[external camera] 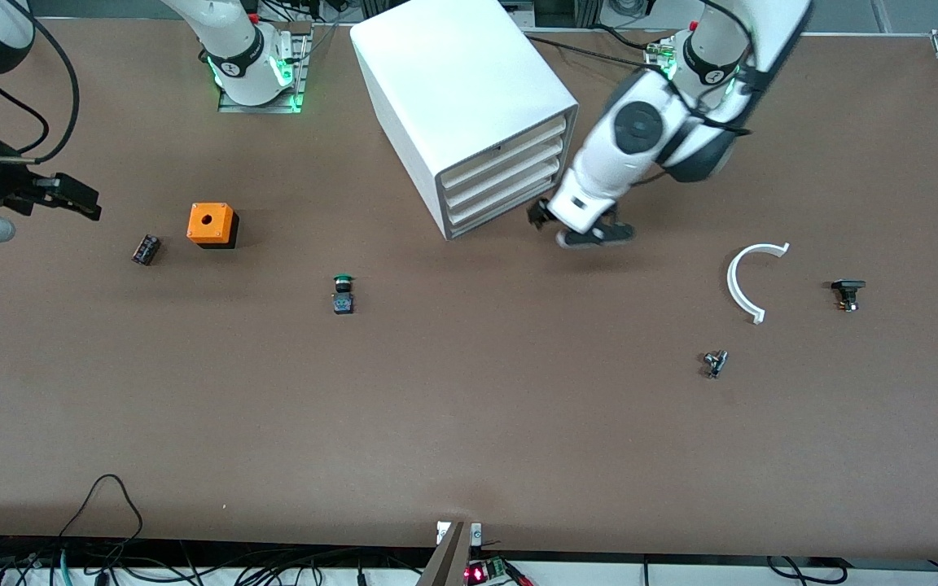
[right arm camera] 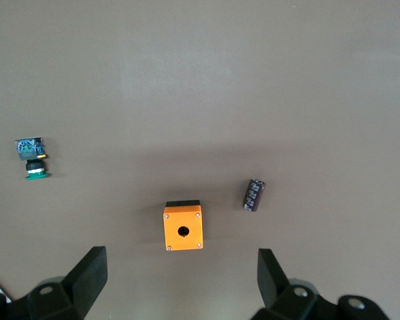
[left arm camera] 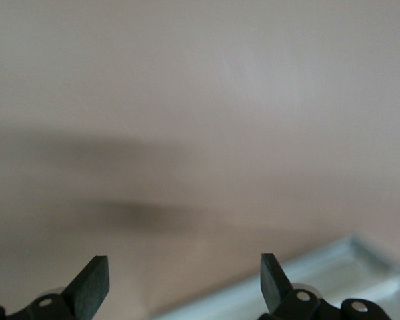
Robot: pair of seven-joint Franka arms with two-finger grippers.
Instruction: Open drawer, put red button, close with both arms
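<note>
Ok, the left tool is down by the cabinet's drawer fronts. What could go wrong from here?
1. The left tool is open at the corner of the cabinet, beside the lowest drawer. The four fronts are stacked close, so it might catch the wrong one or shove the cabinet.
2. No red-capped button is in view, only the green button; the waiting, open right tool might take that instead.

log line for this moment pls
left pincer: open, at cabinet lowest drawer | right pincer: open, waiting over orange box
</note>
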